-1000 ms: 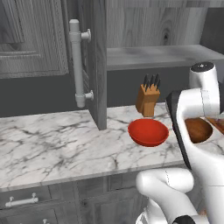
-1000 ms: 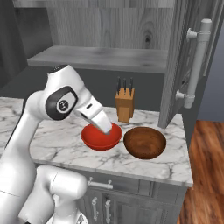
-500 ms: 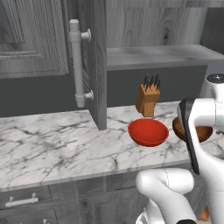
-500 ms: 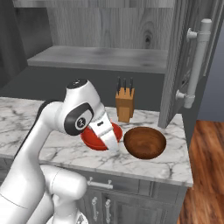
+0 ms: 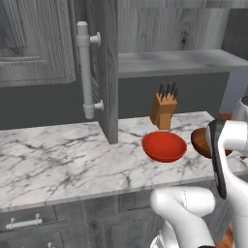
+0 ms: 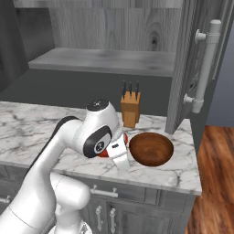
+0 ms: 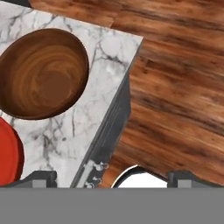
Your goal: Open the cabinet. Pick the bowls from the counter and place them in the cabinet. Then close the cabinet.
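The cabinet point(image 5: 109, 72) stands open, its grey shelf point(image 6: 105, 61) bare. A glossy red bowl point(image 5: 164, 145) and a dark wooden bowl point(image 6: 151, 148) sit side by side on the white marble counter point(image 5: 58, 160). In the hand view the wooden bowl point(image 7: 41, 72) lies at the upper left, the red bowl point(image 7: 8, 153) at the left edge. My gripper point(image 7: 113, 177) hangs open and holds nothing, above the counter's front edge point(image 7: 109, 127) just in front of the wooden bowl. My arm point(image 6: 98, 137) hides most of the red bowl in the right base view.
A tan knife block point(image 5: 163, 107) stands behind the bowls against the wall. The open doors jut out over the counter, each with a long silver bar handle point(image 5: 86, 72) point(image 6: 205, 68). Wooden floor point(image 7: 175, 87) lies beyond the counter's right end.
My arm has swung right, from over the red bowl to the counter's front edge by the wooden bowl. The gripper stayed open. Both bowls have not moved.
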